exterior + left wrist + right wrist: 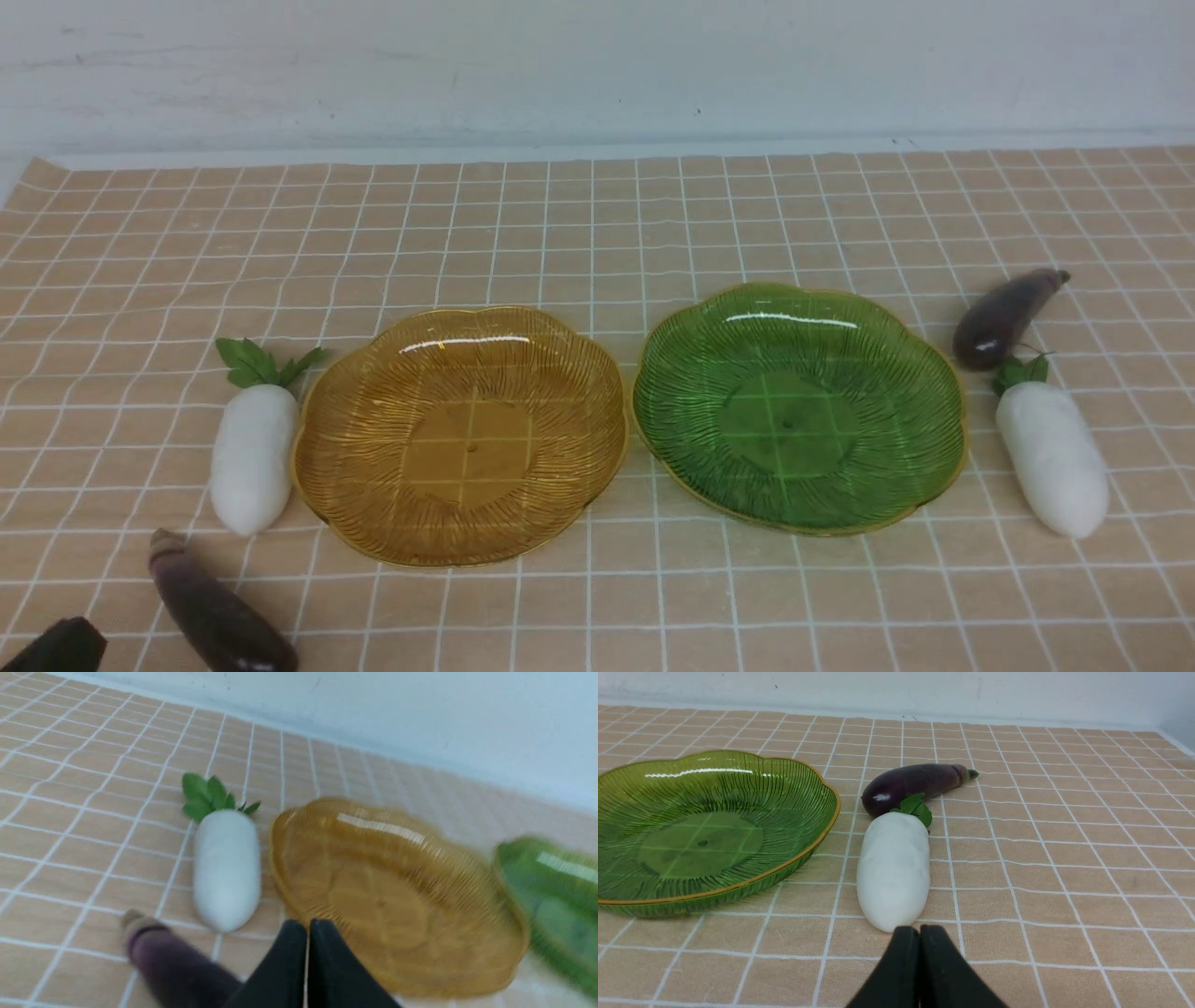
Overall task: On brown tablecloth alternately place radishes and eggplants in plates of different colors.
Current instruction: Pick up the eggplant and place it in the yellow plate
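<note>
On the brown tablecloth (597, 233) an amber plate (461, 435) and a green plate (798, 407) lie side by side, both empty. A white radish (252, 453) lies left of the amber plate, with a dark eggplant (217, 618) nearer the front. To the right of the green plate lie a second radish (1052, 455) and a second eggplant (1005, 315). My left gripper (307, 926) is shut and empty, just short of the left radish (227, 868) and eggplant (173, 966); its tip (56, 649) shows at the front left corner. My right gripper (919, 931) is shut and empty, just short of the right radish (894, 868).
A pale wall (597, 65) runs along the far edge of the cloth. Bare cloth stretches behind the plates and along the front.
</note>
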Robot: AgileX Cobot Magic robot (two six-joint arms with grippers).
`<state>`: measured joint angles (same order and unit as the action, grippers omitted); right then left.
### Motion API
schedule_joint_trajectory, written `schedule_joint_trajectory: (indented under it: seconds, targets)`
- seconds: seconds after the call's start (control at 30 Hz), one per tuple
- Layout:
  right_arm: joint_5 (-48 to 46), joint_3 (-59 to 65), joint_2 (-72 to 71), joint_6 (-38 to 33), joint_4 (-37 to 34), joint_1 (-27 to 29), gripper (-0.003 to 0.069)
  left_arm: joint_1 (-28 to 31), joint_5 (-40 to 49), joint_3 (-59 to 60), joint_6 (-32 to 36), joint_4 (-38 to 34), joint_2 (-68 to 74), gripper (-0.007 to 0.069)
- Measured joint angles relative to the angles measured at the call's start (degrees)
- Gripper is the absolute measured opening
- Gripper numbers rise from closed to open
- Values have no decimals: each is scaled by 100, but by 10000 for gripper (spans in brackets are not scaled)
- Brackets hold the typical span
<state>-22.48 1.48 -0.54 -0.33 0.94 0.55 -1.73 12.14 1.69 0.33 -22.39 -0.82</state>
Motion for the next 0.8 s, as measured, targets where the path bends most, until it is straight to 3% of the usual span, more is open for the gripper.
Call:
schedule_joint_trajectory:
  seconds: [0.2, 0.27, 0.37, 0.5, 0.6, 0.67, 0.8]
  targets:
    - [-9, 0, 0, -6, 168, 11, -15, 0, -1837, 5, -125, -1913, 0, -3]
    - [-9, 0, 0, -6, 180, 11, -15, 0, -2236, -76, -116, -2210, 0, -3]
    - [-14, 0, 0, -6, 185, 11, -15, 0, -2139, -689, 231, -2310, 27, -3]
    - [204, 11, 0, -6, -94, 11, -15, 0, -1078, -1970, 1213, -2303, 758, -3]
    - [941, 21, 0, 72, -950, 11, -15, 0, 594, -3140, 1800, -2091, 2299, -3]
    - [1459, 27, 0, 256, -1872, 11, -15, 0, 1872, -3676, 1713, -1541, 3541, -3]
    - [1940, 27, 0, 604, -3488, 11, -15, 0, 2950, -3827, 891, -375, 5156, -3]
